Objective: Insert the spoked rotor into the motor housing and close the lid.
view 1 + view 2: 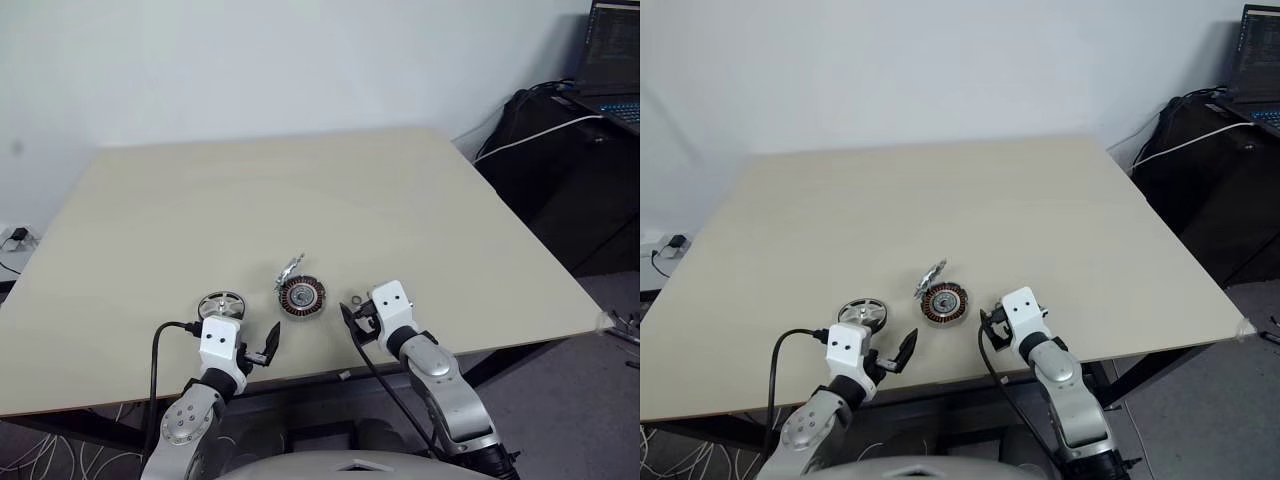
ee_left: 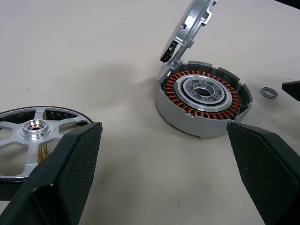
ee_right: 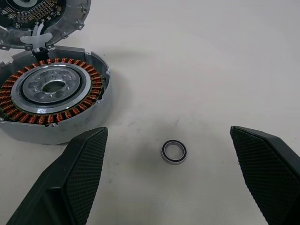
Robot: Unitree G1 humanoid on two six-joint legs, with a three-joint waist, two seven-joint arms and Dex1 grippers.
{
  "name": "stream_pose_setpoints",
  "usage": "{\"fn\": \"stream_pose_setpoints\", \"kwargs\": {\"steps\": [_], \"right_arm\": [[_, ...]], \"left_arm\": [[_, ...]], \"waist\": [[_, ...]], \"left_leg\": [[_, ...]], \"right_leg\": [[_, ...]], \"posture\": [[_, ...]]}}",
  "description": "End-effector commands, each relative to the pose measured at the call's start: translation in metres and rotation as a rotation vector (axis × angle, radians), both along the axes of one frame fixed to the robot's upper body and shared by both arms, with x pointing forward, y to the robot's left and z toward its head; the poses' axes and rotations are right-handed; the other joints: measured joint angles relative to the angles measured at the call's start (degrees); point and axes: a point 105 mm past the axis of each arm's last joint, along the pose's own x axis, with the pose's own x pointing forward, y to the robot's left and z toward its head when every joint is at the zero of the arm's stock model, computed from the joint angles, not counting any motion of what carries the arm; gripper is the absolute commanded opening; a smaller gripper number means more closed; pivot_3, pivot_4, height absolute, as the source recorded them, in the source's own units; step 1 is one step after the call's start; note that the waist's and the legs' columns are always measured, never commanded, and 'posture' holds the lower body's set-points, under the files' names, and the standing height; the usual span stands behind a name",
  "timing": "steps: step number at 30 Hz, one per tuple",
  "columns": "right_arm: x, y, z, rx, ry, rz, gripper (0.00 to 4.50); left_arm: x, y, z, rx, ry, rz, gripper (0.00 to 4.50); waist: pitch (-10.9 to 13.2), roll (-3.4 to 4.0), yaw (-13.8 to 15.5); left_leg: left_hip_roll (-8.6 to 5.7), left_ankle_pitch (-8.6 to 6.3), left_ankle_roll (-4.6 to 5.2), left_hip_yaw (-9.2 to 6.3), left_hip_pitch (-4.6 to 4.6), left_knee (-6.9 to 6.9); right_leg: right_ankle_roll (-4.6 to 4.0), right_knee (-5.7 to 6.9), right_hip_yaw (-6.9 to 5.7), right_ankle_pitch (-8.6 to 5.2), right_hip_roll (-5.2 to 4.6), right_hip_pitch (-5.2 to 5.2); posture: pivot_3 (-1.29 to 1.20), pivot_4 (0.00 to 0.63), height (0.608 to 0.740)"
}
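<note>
Low on the left of the head view, the left gripper [image 1: 262,352] hangs wide open and empty just below the spoked rotor [image 1: 221,304] on the table [image 1: 300,200]. At centre sits the motor housing [image 1: 301,297], its lid [image 1: 290,269] tipped up. Lower right, the right gripper [image 1: 352,320] gapes empty over a small loose ring [image 3: 174,152]. Nothing is picked up yet; next, I judge, the right gripper should close on the loose ring.
</note>
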Motion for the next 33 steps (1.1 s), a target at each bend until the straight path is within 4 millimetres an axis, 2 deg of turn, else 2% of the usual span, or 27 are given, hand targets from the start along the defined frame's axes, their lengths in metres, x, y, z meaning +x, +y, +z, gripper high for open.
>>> {"fn": "stream_pose_setpoints", "kwargs": {"steps": [1, 7, 19, 25, 30, 33], "right_arm": [[0.006, 0.002, 0.011, 0.015, -0.040, 0.001, 4.50], [0.009, -0.001, 0.004, 0.011, 0.013, -0.027, 4.50], [0.038, 0.007, -0.015, 0.007, 0.081, -0.066, 4.50], [0.042, 0.009, -0.022, 0.009, 0.102, -0.064, 4.50], [0.037, 0.004, -0.031, -0.001, 0.129, -0.074, 4.50], [0.034, 0.000, -0.037, -0.006, 0.148, -0.082, 3.90]], "left_arm": [[0.005, -0.002, 0.014, -0.008, -0.057, -0.001, 4.49], [0.005, -0.003, 0.013, -0.011, -0.055, -0.004, 4.49], [0.006, -0.004, 0.012, -0.015, -0.056, 0.000, 4.49], [0.005, -0.003, 0.012, -0.015, -0.056, 0.005, 4.49], [0.005, -0.003, 0.012, -0.016, -0.058, 0.008, 4.49], [0.005, -0.003, 0.012, -0.016, -0.058, 0.008, 4.50]], "waist": [[0.0, 0.00, 0.0], [0.0, 0.00, 0.0], [0.0, 0.04, -0.2], [0.0, 0.07, -0.2], [-0.1, 0.11, -0.3], [-0.1, 0.17, -0.3]], "left_leg": [[0.00, 0.00, 0.00, 0.00, 0.00, 0.00], [0.00, 0.00, 0.00, 0.00, 0.00, 0.00], [0.00, 0.05, 0.08, 0.00, 0.02, -0.03], [-0.01, 0.06, 0.08, -0.01, 0.04, -0.04], [0.00, 0.06, 0.07, 0.00, 0.09, -0.04], [0.00, 0.07, 0.07, 0.00, 0.10, -0.03]], "right_leg": [[0.00, 0.00, 0.00, 0.00, 0.00, 0.00], [0.00, 0.00, 0.00, 0.00, 0.00, 0.00], [-0.03, 0.02, 0.00, 0.04, 0.02, -0.01], [-0.08, 0.03, 0.01, 0.07, 0.04, -0.01], [-0.02, 0.04, 0.02, 0.02, 0.04, 0.03], [-0.02, 0.04, 0.02, 0.02, 0.04, 0.04]], "posture": [[0.00, 0.000, 0.740], [0.00, 0.000, 0.740], [0.00, 0.000, 0.740], [0.00, 0.000, 0.740], [0.00, 0.000, 0.740], [0.00, 0.000, 0.740]]}}
